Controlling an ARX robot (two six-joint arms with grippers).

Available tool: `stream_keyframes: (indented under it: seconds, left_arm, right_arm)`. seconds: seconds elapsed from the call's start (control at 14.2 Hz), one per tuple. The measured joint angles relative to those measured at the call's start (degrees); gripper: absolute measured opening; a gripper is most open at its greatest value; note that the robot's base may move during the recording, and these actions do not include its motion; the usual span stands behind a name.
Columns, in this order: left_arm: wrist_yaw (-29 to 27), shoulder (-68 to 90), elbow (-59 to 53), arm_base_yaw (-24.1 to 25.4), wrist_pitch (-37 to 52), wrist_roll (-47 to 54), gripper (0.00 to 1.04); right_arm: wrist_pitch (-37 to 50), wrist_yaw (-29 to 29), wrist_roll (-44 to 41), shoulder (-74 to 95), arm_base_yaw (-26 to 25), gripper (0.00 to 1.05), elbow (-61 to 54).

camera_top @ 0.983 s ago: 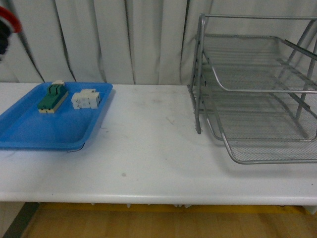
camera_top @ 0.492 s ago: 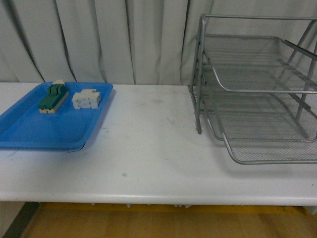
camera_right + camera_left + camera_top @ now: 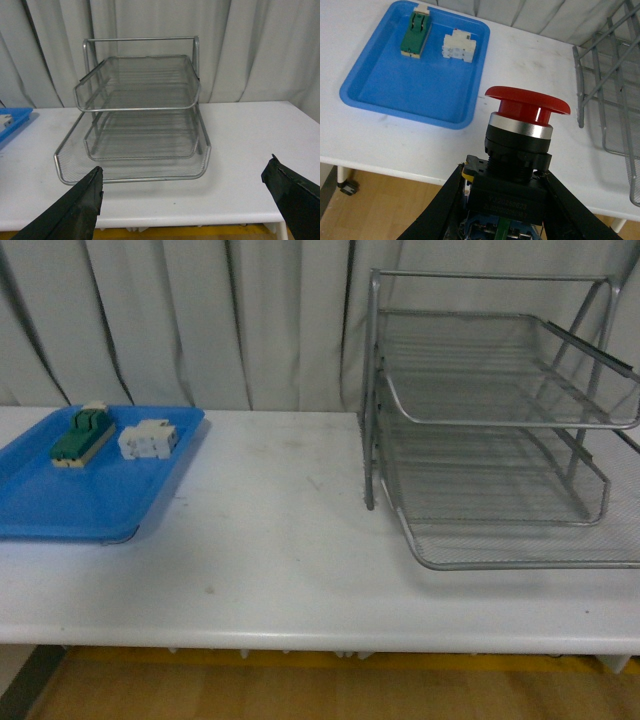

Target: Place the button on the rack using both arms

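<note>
In the left wrist view my left gripper (image 3: 506, 187) is shut on the button (image 3: 520, 130), black fingers clamping its dark body, the red mushroom cap pointing away, high above the white table. The rack (image 3: 500, 430), a three-tier silver wire-mesh tray, stands on the table's right half in the front view. Its edge shows as the rack (image 3: 607, 85) in the left wrist view. The right wrist view faces the rack (image 3: 140, 110) head-on from the table's edge. My right gripper (image 3: 185, 187) is open with nothing between its fingers. Neither arm shows in the front view.
A flat blue tray (image 3: 60, 500) lies at the table's left, holding a green-and-beige terminal block (image 3: 82, 436) and a white blocky component (image 3: 147, 439). Grey curtains hang behind the table. The table's front edge (image 3: 300, 635) runs close to the camera.
The button's red cap has left the front view's top-left corner. The whole front view has shifted left, so the tray and rack now sit further left in the picture.
</note>
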Motion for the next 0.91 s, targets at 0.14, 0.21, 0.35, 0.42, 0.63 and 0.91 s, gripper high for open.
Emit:
stream_keyframes:
  seconds: [0.14, 0.21, 0.35, 0.42, 0.63, 0.91]
  left_arm:
    - [0.15, -0.07, -0.2, 0.31, -0.26, 0.02, 0.37]
    - [0.22, -0.66, -0.48, 0.59, -0.22, 0.09, 0.37]
    - [0.57, -0.74, -1.2, 0.57, -0.11, 0.09, 0.37]
    - [0.57, -0.98, -1.29, 0.57, 0.13, 0.07, 0.37]
    - [1.46, 2.49, 0.48, -1.25, 1.27, 0.09, 0.37]
    - [-0.24, 16.39, 12.72, -15.87, 4.52, 2.1, 0.37]
  right_arm:
    - [-0.02, 0.0, 0.0, 0.0, 0.0, 0.98, 0.0]
    - [0.0, 0.0, 0.0, 0.0, 0.0, 0.98, 0.0]
    - [-0.04, 0.02, 0.0, 0.0, 0.0, 0.98, 0.0]
    - [-0.02, 0.0, 0.0, -0.02, 0.0, 0.98, 0.0]
    - [0.04, 0.26, 0.0, 0.0, 0.0, 0.98, 0.0]
    - [0.0, 0.22, 0.0, 0.0, 0.0, 0.98, 0.0]
